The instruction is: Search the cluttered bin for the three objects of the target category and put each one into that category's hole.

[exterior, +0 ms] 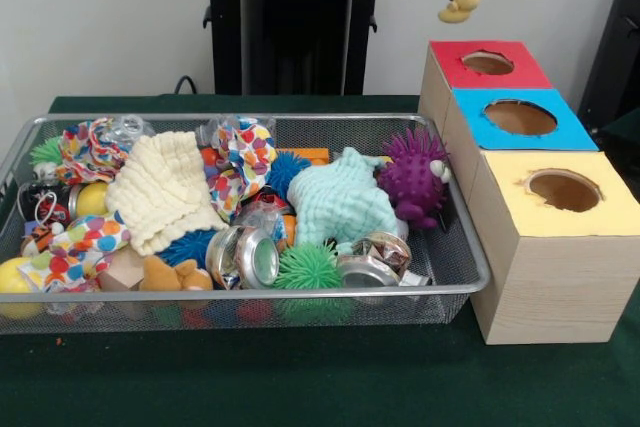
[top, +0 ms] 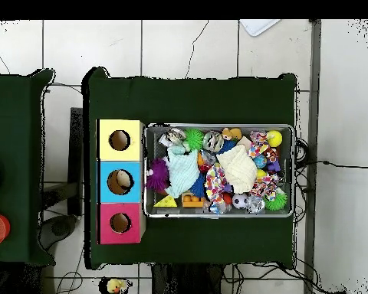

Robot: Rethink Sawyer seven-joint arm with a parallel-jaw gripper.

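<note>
You're looking at a lab setup: a table (exterior: 300, 387) draped in green cloth on a tiled floor (top: 187, 46), loose cables (top: 325, 164) trailing beside it (plain white wall (exterior: 100, 17) behind), nothing homely.

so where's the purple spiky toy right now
In the front view the purple spiky toy sits at the mesh bin's right end, beside the mint cloth, next to the blue-topped box.

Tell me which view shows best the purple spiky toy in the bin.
The front view. There the purple spiky toy shows its spikes and a pale eye, beside the mint cloth at the bin's end nearest the boxes. The overhead view shows only a small purple blob at the bin's edge by the blue-topped box.
</note>
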